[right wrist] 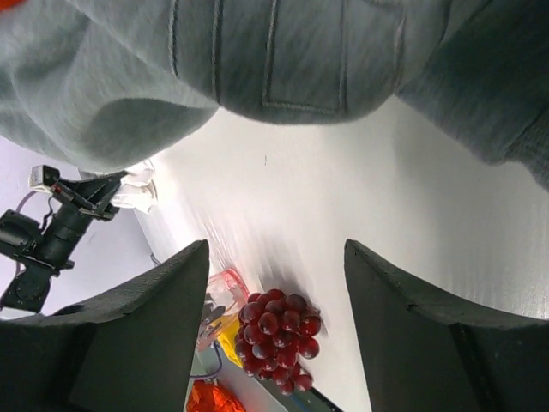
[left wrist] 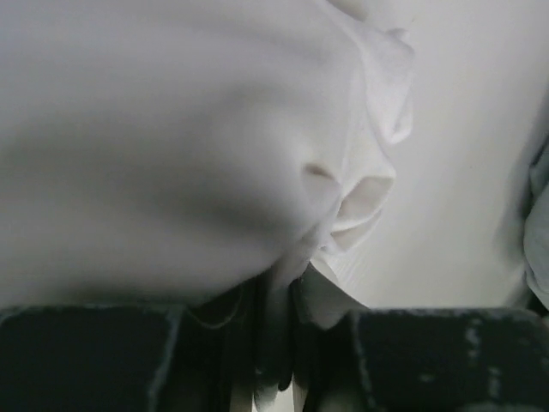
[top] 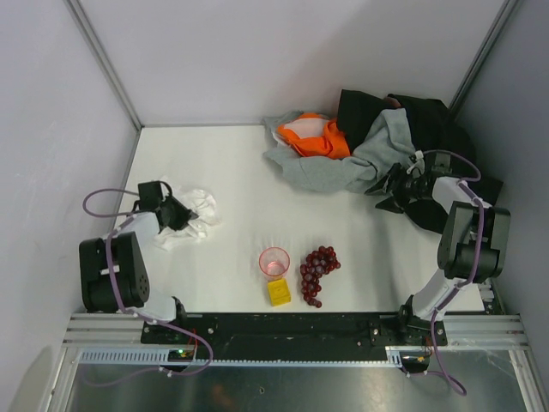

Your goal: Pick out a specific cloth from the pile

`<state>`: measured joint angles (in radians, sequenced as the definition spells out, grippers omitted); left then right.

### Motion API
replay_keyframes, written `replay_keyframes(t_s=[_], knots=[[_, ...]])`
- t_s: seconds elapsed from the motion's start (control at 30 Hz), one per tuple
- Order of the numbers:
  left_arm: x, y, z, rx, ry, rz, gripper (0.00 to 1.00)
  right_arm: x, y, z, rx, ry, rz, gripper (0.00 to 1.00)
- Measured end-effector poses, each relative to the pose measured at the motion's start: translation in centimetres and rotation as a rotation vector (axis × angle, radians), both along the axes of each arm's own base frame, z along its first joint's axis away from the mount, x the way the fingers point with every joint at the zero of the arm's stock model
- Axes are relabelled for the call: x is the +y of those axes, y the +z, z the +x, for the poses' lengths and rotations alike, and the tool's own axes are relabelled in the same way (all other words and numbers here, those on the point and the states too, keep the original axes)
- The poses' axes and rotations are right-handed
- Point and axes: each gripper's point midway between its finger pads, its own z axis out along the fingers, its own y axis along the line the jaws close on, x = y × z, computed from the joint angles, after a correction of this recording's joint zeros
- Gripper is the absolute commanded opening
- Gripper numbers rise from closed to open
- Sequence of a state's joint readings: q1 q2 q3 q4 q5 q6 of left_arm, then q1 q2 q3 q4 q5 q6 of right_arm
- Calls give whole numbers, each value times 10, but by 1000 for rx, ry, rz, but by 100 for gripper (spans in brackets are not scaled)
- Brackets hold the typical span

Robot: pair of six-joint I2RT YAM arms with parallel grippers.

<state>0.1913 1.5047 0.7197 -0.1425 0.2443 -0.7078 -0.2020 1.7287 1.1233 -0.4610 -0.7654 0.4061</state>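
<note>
The white cloth (top: 196, 216) lies crumpled on the table at the left, apart from the pile (top: 360, 150). My left gripper (top: 178, 215) is shut on a fold near its middle. In the left wrist view the cloth (left wrist: 189, 146) fills most of the frame, and a fold of it is pinched in the left gripper (left wrist: 287, 322). The pile, at the back right, holds a grey sweatshirt (top: 330, 172), an orange garment (top: 316, 137) and a black garment (top: 420, 120). My right gripper (top: 390, 190) is open and empty at the sweatshirt's right end. In the right wrist view the right gripper (right wrist: 274, 292) stands wide open below the sweatshirt (right wrist: 283, 60).
A pink cup (top: 274, 261), a yellow block (top: 279, 292) and a bunch of red grapes (top: 317, 270) stand near the front middle. The grapes (right wrist: 279, 330) also show in the right wrist view. Walls close in the left, back and right sides.
</note>
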Motion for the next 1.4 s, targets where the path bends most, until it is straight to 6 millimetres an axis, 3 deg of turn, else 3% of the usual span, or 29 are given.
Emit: replay_keyframes(t_s=[0.27, 0.33, 0.53, 0.63, 0.77, 1.13, 1.4], knots=[[-12, 41, -18, -139, -38, -11, 91, 15, 0, -18, -2, 37, -28, 70], [-15, 52, -24, -176, -44, -12, 97, 20, -1, -25, 1, 51, -32, 70], [-25, 82, -42, -273, -66, -25, 100, 33, -11, -49, 24, 82, -50, 73], [-30, 88, -49, -293, -77, -43, 100, 38, -15, -59, 37, 96, -56, 84], [-37, 90, -55, -292, -99, -70, 100, 44, -15, -63, 25, 111, -81, 89], [-49, 94, -66, -306, -194, -90, 100, 50, 14, -62, -105, 119, -166, 94], [-62, 109, -75, -300, -333, 3, 100, 61, 42, -76, -251, 152, -319, 99]])
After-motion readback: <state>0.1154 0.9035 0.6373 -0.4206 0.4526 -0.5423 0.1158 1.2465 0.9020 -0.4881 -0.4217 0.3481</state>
